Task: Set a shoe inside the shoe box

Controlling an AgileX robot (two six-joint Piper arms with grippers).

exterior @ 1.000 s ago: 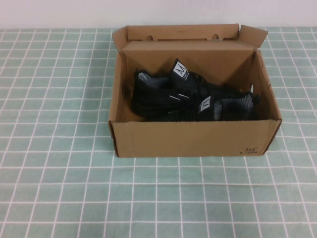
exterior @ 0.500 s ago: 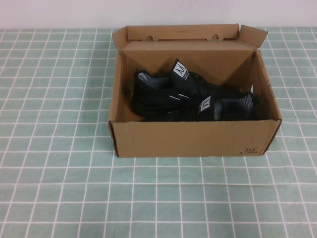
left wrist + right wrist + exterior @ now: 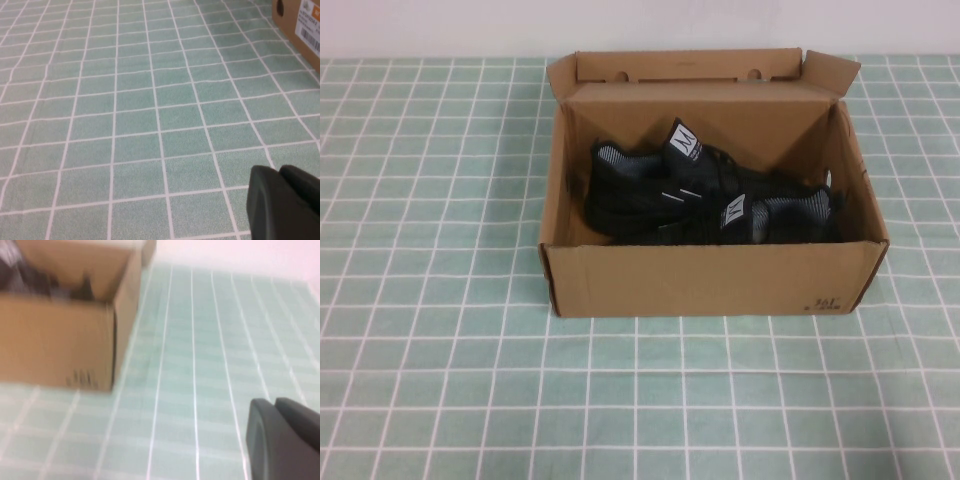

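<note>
Shoe box (image 3: 60, 335) blurred; left gripper (image 3: 285, 202), right gripper (image 3: 282, 437) edge-cropped

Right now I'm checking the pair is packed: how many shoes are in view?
2, both inside the shoe box: one shoe toward its left-rear, the other shoe toward the front-right, overlapping. The box walls hide their lower parts.
</note>
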